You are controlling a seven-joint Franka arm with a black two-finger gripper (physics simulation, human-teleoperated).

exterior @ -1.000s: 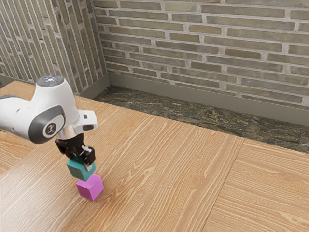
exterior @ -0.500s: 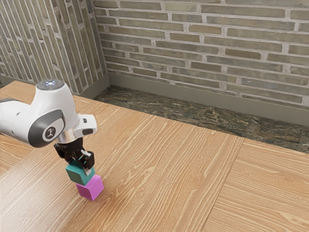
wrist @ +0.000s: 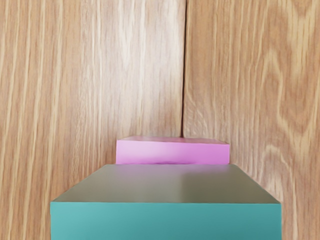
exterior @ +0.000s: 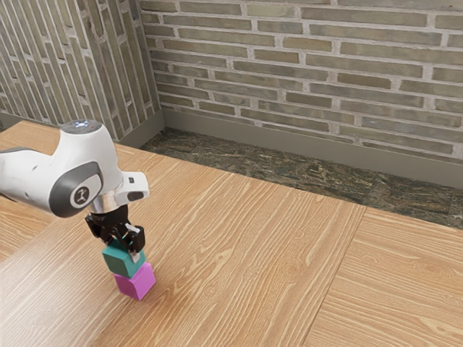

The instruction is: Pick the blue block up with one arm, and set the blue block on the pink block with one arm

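Gripping the teal block from two sides, the black gripper has its fingers clamped on the block's upper part. The teal block is held just above the pink block, not yet resting on it and slightly offset. The pink block stands on the wooden table, near the exterior view's left.

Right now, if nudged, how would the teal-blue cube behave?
Probably rigid: the teal-blue cube shows crisp edges in the black gripper. Flat faces make rolling unlikely. Held above the similar-sized pink cube, it would hardly move.
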